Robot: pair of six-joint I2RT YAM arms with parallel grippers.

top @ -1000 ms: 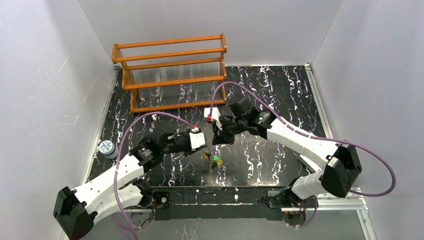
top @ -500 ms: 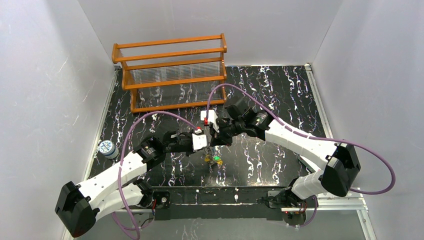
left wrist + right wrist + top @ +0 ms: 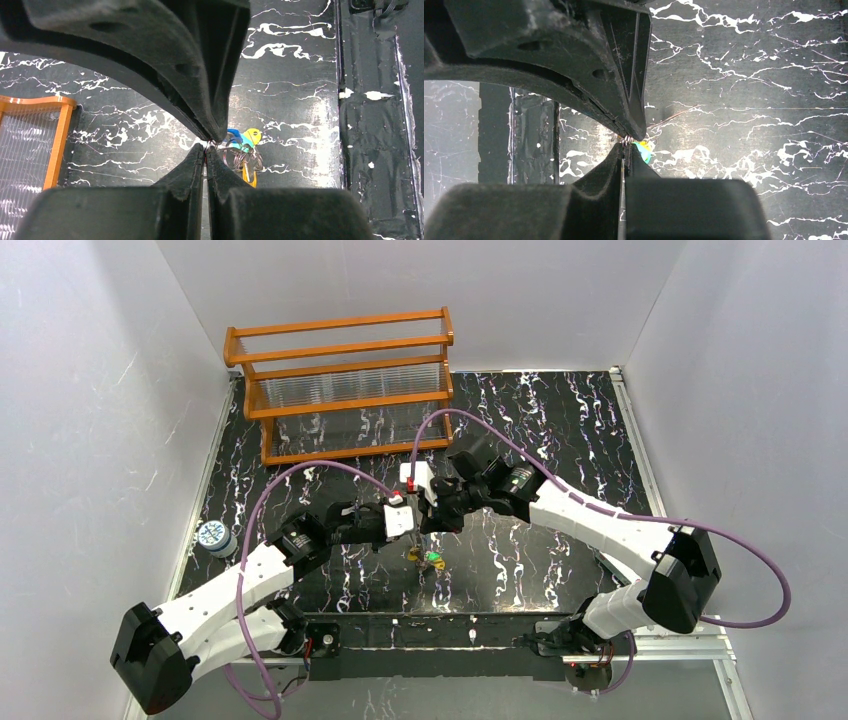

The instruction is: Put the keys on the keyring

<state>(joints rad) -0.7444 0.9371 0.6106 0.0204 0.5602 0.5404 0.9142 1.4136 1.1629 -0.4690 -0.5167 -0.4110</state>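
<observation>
My left gripper (image 3: 415,532) and right gripper (image 3: 428,526) meet tip to tip above the middle of the table. Both are shut on the thin silvery keyring wire (image 3: 234,158). In the left wrist view my left gripper (image 3: 206,148) pinches the wire at its tips, with the right gripper's fingers (image 3: 200,75) pressed against it from above. The keys (image 3: 246,140), with blue, green and yellow heads, bunch on the wire just beyond the tips. They show in the top view (image 3: 430,560) and behind my right gripper (image 3: 625,145) in the right wrist view (image 3: 643,149).
A wooden rack (image 3: 345,385) stands at the back left and shows in the left wrist view (image 3: 55,145). A small round white and blue container (image 3: 213,536) sits at the left table edge. A dark strip (image 3: 470,630) runs along the near edge.
A second ago the two grippers were a little apart. The right gripper moved left and the left gripper right until their tips met. Little has moved in the last half second.
</observation>
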